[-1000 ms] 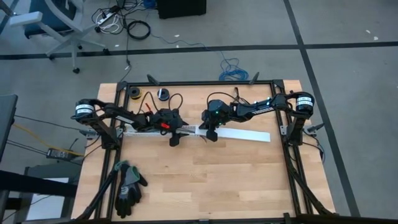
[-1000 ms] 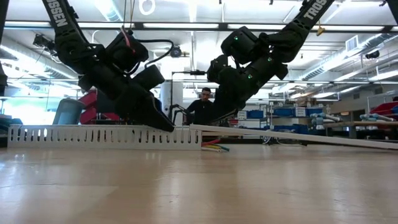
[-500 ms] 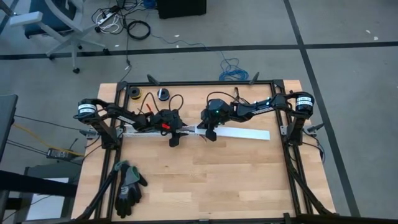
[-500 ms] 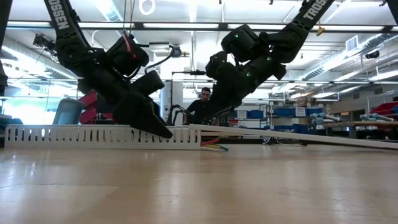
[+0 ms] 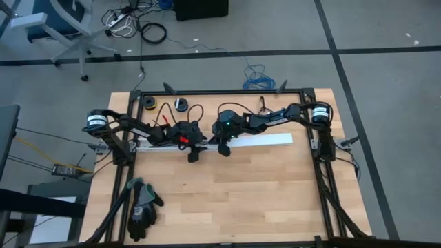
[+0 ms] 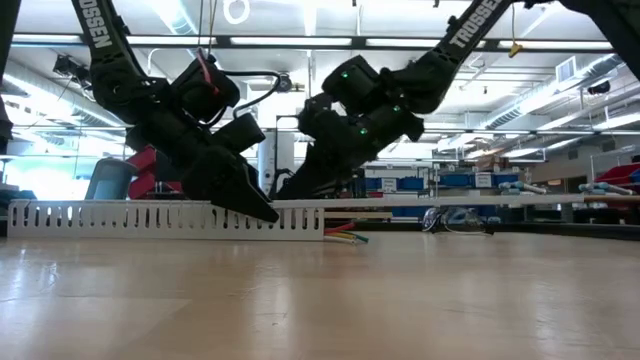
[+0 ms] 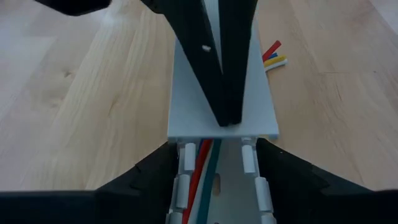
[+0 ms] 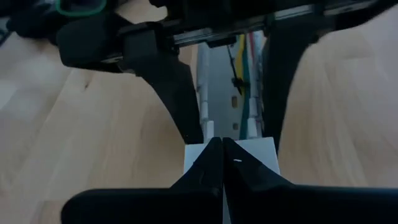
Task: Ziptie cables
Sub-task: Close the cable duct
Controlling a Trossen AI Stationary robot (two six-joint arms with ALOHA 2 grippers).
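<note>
A white slotted duct (image 5: pixel 158 145) lies on the table's left half with the cables (image 7: pixel 202 162) running inside it. Their coloured ends (image 6: pixel 340 235) stick out past its right end. A flat white cover strip (image 5: pixel 262 140) reaches from that end toward the table's right, its left end (image 7: pixel 186 93) lying on the duct's top. My left gripper (image 7: pixel 217 186) straddles the duct near its right end. My right gripper (image 8: pixel 221 144), shut, has its tips on the strip's left end. My left gripper has one finger (image 7: pixel 149 180) against each outer slotted wall (image 7: pixel 181 186) of the duct, near its right end. It slants down from the table's left, along the duct, which lies flat on the table. My right gripper presses its shut fingertips (image 7: pixel 227 115) down on the cover strip's top face (image 7: pixel 255 124), right at the strip's left end. It slants down from the table's right, along the strip. That end rests on the duct's top edge.
A pair of black gloves (image 5: pixel 141 203) lies near the front left. Small rolls (image 5: pixel 148 103) (image 5: pixel 180 104) sit by the far rail of the black frame (image 5: pixel 220 91). Bare wood (image 5: pixel 248 193) spreads across the near half of the table.
My right gripper has gone toward the table's left, closer to the left gripper, sinking slightly. The cover strip has slid left with it. Its right end has swung toward the far edge, so the strip now lines up with the duct.
</note>
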